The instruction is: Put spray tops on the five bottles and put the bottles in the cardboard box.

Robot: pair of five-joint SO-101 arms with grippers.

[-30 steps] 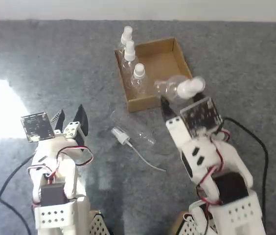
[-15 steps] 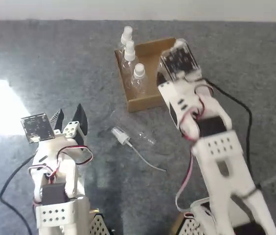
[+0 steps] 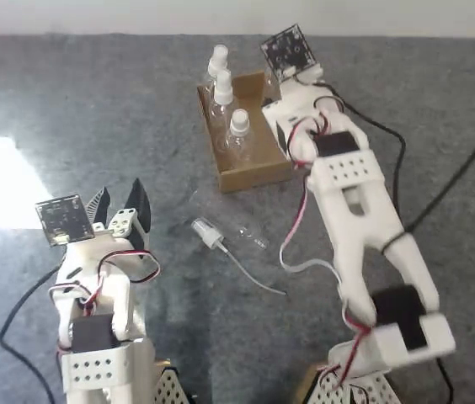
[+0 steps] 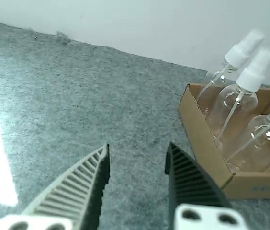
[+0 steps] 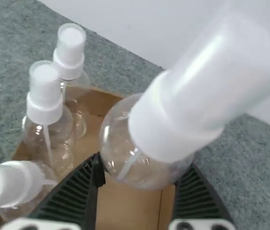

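While over box (image 3: 254,175), bottle (image 5: 125,165) between jaws.

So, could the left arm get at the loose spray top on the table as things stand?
Probably yes: the left gripper is open and empty, the spray top lies unobstructed nearby, and the right arm is over the cardboard box.

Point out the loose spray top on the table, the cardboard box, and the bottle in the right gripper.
loose spray top (image 3: 207,232): high view, on its white head.
cardboard box (image 3: 253,178): high view, on its near wall.
bottle (image 5: 120,143): right wrist view, on its clear body.
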